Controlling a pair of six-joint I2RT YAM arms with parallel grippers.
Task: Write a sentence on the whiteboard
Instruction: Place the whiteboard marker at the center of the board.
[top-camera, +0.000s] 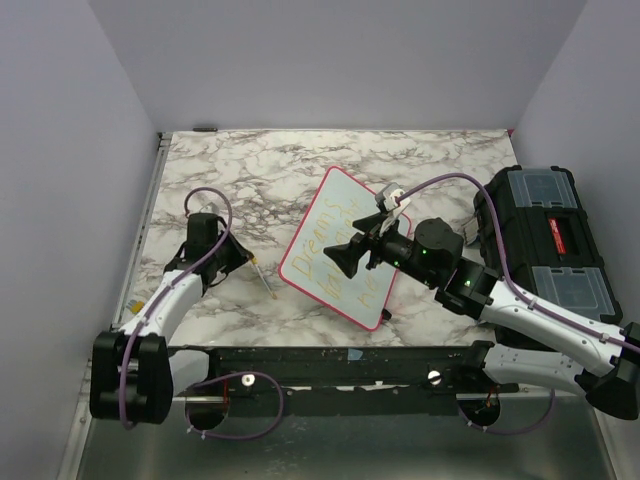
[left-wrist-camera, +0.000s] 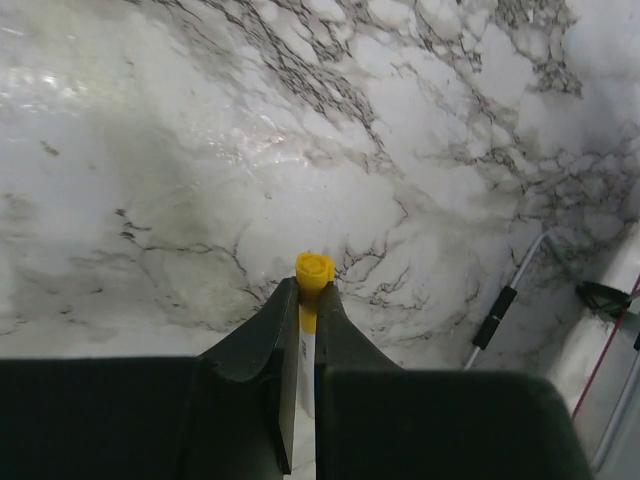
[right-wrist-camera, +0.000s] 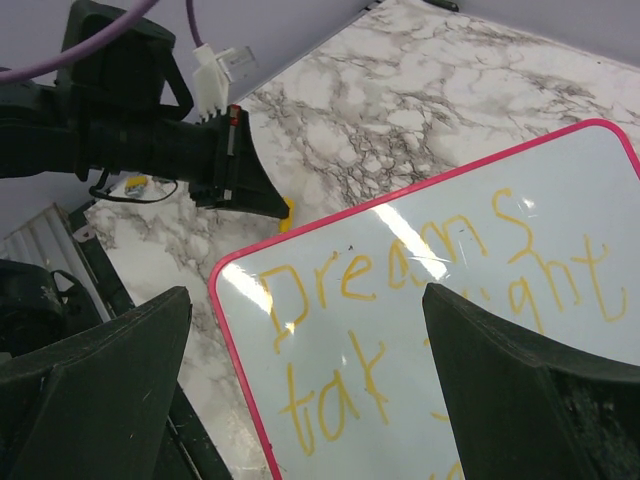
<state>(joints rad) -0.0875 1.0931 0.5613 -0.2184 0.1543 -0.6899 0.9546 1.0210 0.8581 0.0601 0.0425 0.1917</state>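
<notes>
Marble-patterned surface (top-camera: 230, 170), grey veins on white, with both arms reaching over it from the near edge.

- The whiteboard (top-camera: 325, 215) lay flat on the surface, right of centre, turned cornerwise, with a thin red-pink rim all round.
- The sentence (right-wrist-camera: 400, 270) ran in yellow handwriting across the white face. The top line read "Dreams" and the second began "tak". The rest was cut off by the right arm's fingers (right-wrist-camera: 530, 390) and the frame edge.
- The left end effector (left-wrist-camera: 308, 295) was clamped shut on a marker (left-wrist-camera: 313, 270). The yellow end poked out just past the fingertips, with white barrel showing between the jaws.
- Seen from above, the marker sloped down towards the surface. Its far end was off the board, just beside the board's left corner. I could not tell whether it touched the marble.
- The right end effector (top-camera: 345, 260) hung over the board's middle with jaws spread wide, gripping nothing, and the lettering showed in the gap between them.
- A black toolbox (top-camera: 545, 240) sat at the right edge of the surface, apart from the board.
</notes>
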